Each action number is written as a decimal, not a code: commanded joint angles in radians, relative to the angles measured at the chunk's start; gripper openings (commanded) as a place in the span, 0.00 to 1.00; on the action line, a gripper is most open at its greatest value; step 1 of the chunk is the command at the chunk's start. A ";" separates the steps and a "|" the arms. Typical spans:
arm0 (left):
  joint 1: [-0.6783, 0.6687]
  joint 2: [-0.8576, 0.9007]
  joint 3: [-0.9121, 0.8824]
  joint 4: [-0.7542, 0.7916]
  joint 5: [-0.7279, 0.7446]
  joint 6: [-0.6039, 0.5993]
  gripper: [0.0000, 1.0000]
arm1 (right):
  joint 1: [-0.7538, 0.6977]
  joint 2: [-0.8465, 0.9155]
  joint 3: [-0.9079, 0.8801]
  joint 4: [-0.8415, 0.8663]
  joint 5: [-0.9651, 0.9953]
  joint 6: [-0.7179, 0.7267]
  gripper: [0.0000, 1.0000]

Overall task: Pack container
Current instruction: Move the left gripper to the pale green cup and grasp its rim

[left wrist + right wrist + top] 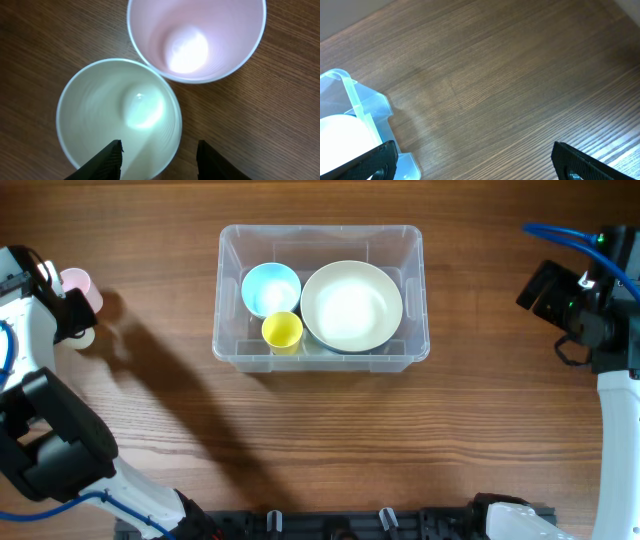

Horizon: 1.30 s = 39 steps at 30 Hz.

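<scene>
The clear container [322, 230] stands at the table's middle and holds a blue bowl [270, 288], a yellow cup [282, 331] and a large white bowl [351, 305]. At the far left a pink cup [78, 282] and a pale green cup [86, 336] stand side by side, touching. In the left wrist view my left gripper [160, 160] is open over the green cup [117, 112], one finger inside its rim and one outside. The pink cup [195, 37] lies beyond it. My right gripper [475, 162] is open and empty, right of the container's corner [365, 105].
The wooden table surrounds the container. The right arm [590, 300] hovers at the far right edge. The left arm's body [40, 430] fills the lower left corner. The white bowl's edge [340, 132] shows in the right wrist view.
</scene>
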<state>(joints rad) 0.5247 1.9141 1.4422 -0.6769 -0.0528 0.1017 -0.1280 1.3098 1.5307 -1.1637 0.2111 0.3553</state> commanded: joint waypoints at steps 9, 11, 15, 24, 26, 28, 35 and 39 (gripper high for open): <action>0.001 0.046 0.011 0.024 0.039 0.026 0.46 | -0.003 0.009 0.019 0.003 0.017 0.011 1.00; 0.000 0.056 0.011 0.023 0.039 0.026 0.45 | -0.003 0.009 0.019 0.003 0.017 0.012 1.00; -0.001 0.057 0.011 0.028 0.038 0.026 0.39 | -0.003 0.009 0.019 0.003 0.017 0.012 1.00; -0.001 0.057 0.011 0.023 0.038 0.026 0.23 | -0.003 0.009 0.019 0.003 0.017 0.012 1.00; -0.001 0.057 0.011 0.019 0.038 0.026 0.20 | -0.003 0.009 0.019 0.003 0.017 0.011 1.00; -0.001 0.057 0.011 0.008 0.038 0.025 0.13 | -0.003 0.009 0.019 0.003 0.017 0.012 1.00; -0.001 0.057 0.011 -0.010 0.037 0.025 0.04 | -0.003 0.009 0.019 0.003 0.017 0.011 1.00; -0.002 0.054 0.011 -0.035 0.037 0.022 0.04 | -0.003 0.009 0.019 0.003 0.017 0.012 1.00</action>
<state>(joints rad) 0.5247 1.9636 1.4456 -0.6868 -0.0319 0.1223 -0.1280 1.3098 1.5307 -1.1637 0.2111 0.3553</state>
